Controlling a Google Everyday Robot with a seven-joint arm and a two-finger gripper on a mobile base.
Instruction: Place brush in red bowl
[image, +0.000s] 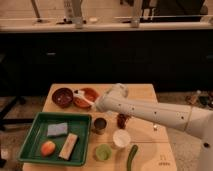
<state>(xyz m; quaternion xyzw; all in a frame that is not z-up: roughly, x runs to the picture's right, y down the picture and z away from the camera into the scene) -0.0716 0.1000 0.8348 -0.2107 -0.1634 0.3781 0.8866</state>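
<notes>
1. End effector position. My end effector (94, 103) is at the rear of the worktop (145, 92), at the right rim of the red bowl (88, 98). My arm (150, 114) reaches it from the right, crossing low over the middle of the worktop.

2. End effector state. Its opening cannot be determined from this view, because my wrist housing covers it. The end effector has hold of the brush.

3. Brush position. The brush (81, 94) is at the red bowl. Its white head is over the left part of the bowl, near the rim. Its pale handle runs down and to the right, across the bowl, and meets my end effector. I cannot tell whether the brush rests on the bowl or is clear of it.

4. Neighbouring items, rear. 1 dark bowl (62, 96) stands just left of the red bowl, and their rims are very close.

5. Neighbouring items, left. 1 green tray (33, 131) occupies the front left of the worktop. It contains 3 items: a blue-grey sponge (57, 129) at the rear, an orange fruit (48, 148) at the front left and a tan block (68, 146) just beside the fruit.

6. Neighbouring items, centre and front. A metal can (100, 125) stands just right of the tray, below my arm. A dark red object (121, 120) stands near the can, partly under my arm. A white cup (121, 138), a green cup (103, 152) and a cucumber (132, 156) are at the front.
</notes>
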